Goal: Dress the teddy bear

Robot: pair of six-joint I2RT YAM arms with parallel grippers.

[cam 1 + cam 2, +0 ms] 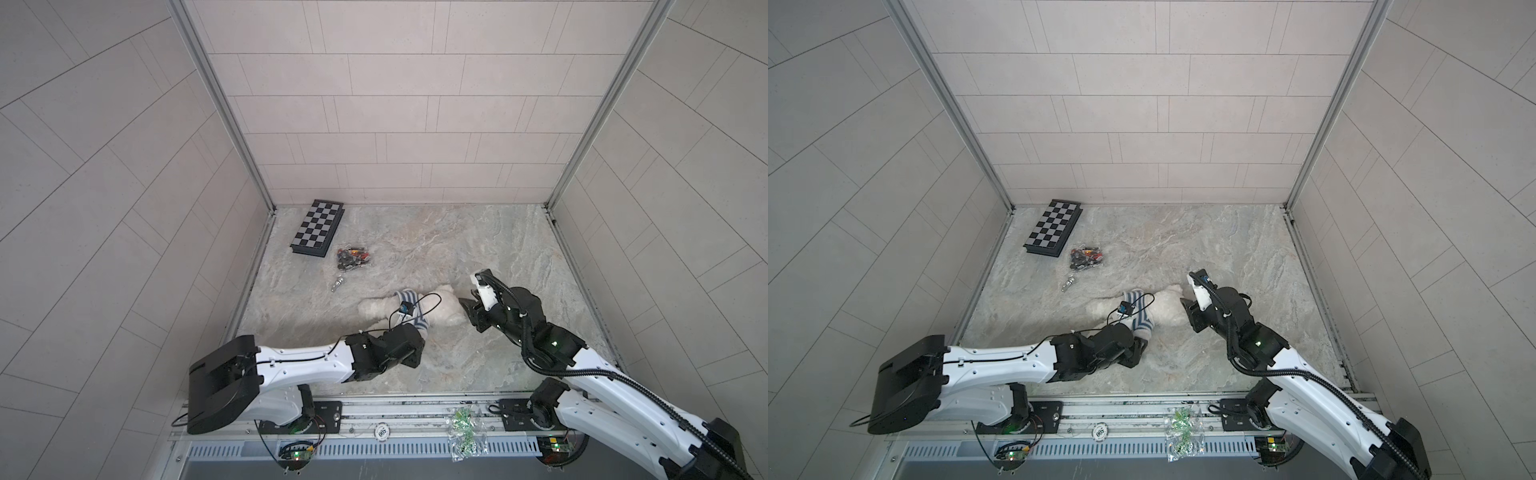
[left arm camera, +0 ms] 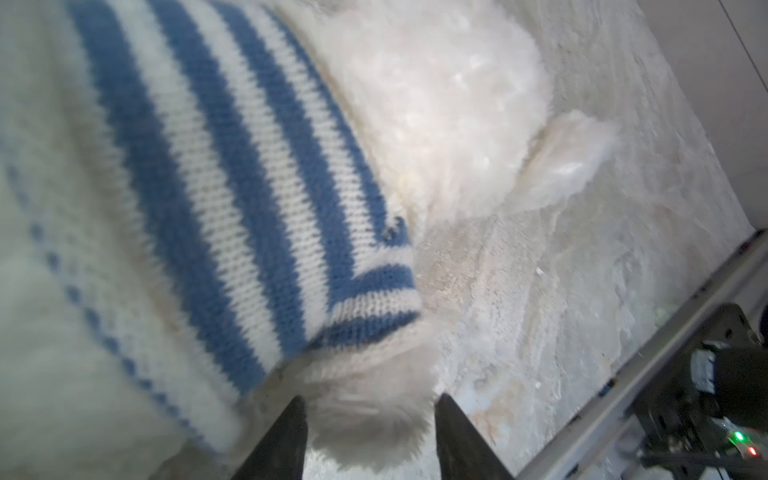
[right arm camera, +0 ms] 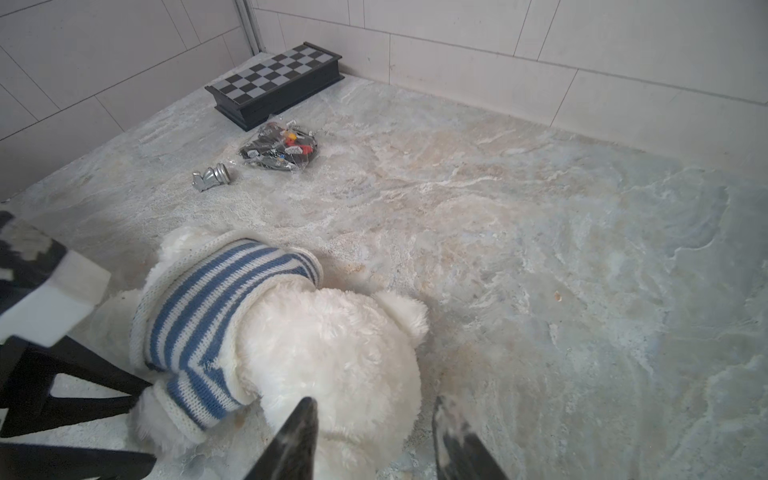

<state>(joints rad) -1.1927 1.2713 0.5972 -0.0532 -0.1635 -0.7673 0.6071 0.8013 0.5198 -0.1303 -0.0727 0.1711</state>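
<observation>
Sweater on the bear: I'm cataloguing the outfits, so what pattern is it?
The sweater has blue and white stripes, clearest in the right wrist view.

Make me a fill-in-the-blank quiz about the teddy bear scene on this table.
The teddy bear wears a sweater striped white and ___.
In both top views the chessboard lies far back on the ___.
The silver chess piece lies on its ___.
The right hand is ___, holding nothing.
Missing words: blue; left; side; open.
</observation>
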